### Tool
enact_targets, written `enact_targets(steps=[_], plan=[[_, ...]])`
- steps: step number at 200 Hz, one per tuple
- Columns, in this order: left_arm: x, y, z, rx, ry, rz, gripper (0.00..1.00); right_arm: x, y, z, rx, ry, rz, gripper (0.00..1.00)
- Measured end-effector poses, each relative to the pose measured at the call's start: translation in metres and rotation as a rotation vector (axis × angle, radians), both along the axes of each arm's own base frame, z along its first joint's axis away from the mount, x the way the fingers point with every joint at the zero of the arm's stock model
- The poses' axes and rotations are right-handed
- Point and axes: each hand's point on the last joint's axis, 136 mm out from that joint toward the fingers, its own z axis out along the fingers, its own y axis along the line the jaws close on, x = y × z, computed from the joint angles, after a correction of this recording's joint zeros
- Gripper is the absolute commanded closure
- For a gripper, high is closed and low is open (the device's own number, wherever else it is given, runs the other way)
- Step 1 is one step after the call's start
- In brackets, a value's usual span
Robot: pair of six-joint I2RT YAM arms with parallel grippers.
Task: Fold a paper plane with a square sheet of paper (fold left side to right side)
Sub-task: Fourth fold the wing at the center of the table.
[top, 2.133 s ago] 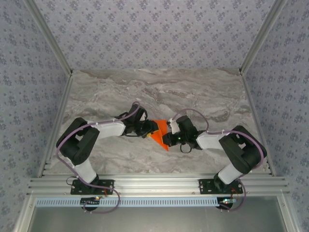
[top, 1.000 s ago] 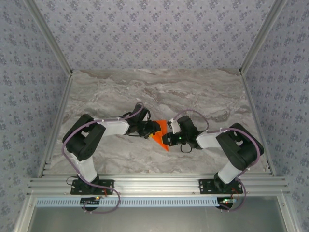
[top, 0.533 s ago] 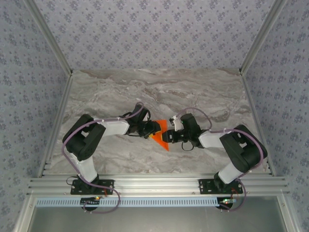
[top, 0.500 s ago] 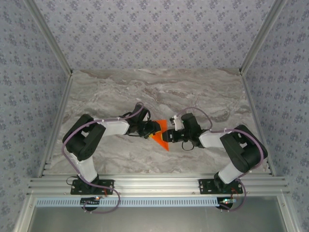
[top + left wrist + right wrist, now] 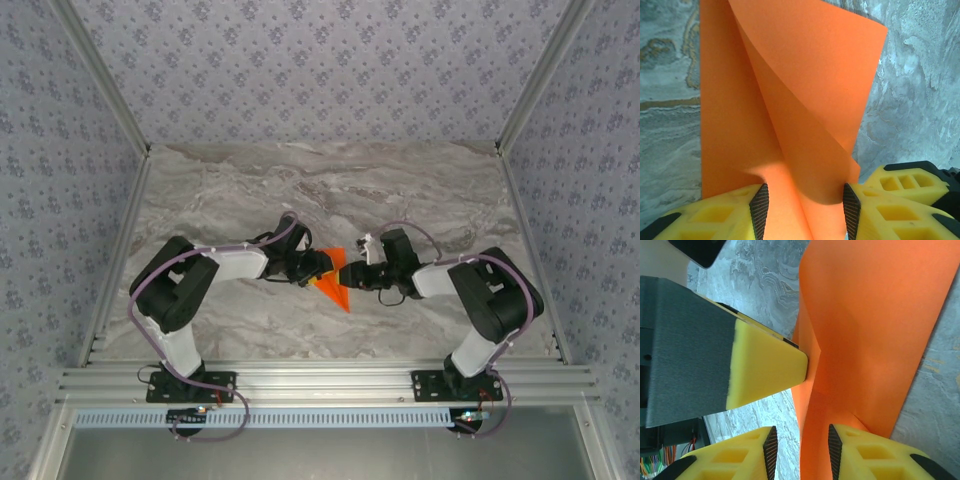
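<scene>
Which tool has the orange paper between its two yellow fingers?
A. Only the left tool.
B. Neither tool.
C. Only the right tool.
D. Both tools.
D: the orange paper runs between the yellow fingers of the left tool and of the right tool.

Left claw point(image 5: 327, 266) and right claw point(image 5: 349, 277) meet tip-to-tip, jaws narrowly parted.

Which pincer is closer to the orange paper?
It's a tie: the orange paper sits inside the left pincer at its left and the right pincer at its right.
</scene>
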Motion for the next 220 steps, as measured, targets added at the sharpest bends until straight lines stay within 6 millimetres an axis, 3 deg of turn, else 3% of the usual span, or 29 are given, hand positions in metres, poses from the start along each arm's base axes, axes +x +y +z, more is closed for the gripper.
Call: enact_targets(steps=[69, 123, 220], plan=[[0.0, 0.0, 0.0, 0.0, 0.0, 0.0, 0.54, 0.004, 0.004, -0.002, 0.009, 0.021, 0.001, 0.79], [0.0, 0.0, 0.0, 0.0, 0.0, 0.0, 0.54, 0.005, 0.005, -0.003, 0.005, 0.024, 0.001, 0.99], [0.0, 0.0, 0.0, 0.001, -0.002, -0.003, 0.53, 0.011, -0.006, -0.003, -0.013, 0.028, -0.034, 1.0]])
